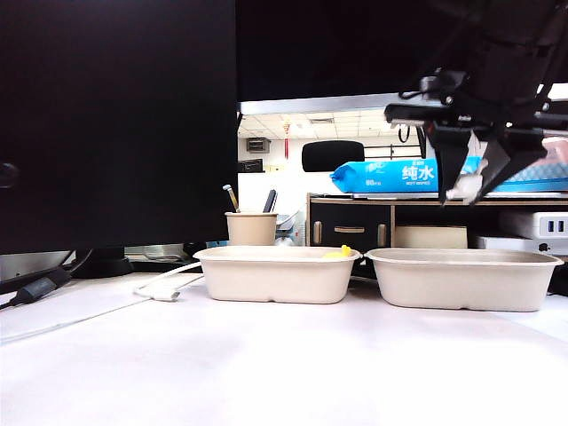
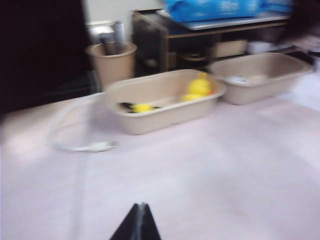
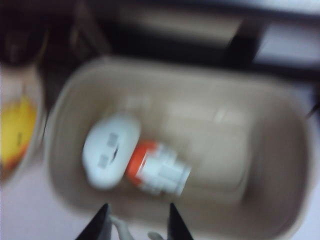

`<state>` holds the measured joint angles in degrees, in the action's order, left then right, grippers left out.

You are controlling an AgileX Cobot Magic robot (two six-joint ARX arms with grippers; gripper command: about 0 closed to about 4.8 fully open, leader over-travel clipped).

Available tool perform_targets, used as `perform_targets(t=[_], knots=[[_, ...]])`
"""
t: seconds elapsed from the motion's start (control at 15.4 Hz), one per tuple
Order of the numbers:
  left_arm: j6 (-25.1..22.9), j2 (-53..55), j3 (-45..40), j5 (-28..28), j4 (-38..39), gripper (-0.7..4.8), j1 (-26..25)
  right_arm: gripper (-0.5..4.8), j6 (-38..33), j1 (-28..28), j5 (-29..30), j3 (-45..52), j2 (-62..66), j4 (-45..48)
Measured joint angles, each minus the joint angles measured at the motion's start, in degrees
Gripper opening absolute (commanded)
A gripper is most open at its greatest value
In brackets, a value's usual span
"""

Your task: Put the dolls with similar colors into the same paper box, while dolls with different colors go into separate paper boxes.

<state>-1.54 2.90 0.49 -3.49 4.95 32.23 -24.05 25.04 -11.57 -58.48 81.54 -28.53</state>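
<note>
exterior view, read left to right: a dark monitor fills the nine o'clock side, then a pen cup, then the left paper box with a yellow duck-like doll peeking over its rim, then the right paper box. high at one o'clock the right claw hangs over the right box with a small white doll pinched between narrow jaws; its shape is too hidden to name surely.

left wrist view shows the left claw low over the bare table, its tips together and empty. the yellow black-eared doll and the duck lie in the left box.

right wrist view looks down into the right box, where the white round-headed doll with orange shirt lies on its side.

these figurines look light, hard and smooth, so likely slippery; a pinch across the body, under the wide head, seems safest.
</note>
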Motion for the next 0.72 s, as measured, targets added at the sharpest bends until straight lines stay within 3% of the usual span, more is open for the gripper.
perform_targets(t=[0.2,0.46,0.72], knots=[[0.0,3.1,0.0,-0.2,-0.4,-0.05,7.5,1.03,1.7,-3.6,1.3,-0.3,1.5,3.8],[0.0,10.1,0.0,-0.2,0.0,-0.05,13.9,1.04,3.3,-5.5,2.6,-0.3,6.0,4.1],[0.0,10.2,0.0,-0.2,0.0,-0.05,14.6,2.02,4.7,-6.5,2.6,-0.3,8.9,6.1]])
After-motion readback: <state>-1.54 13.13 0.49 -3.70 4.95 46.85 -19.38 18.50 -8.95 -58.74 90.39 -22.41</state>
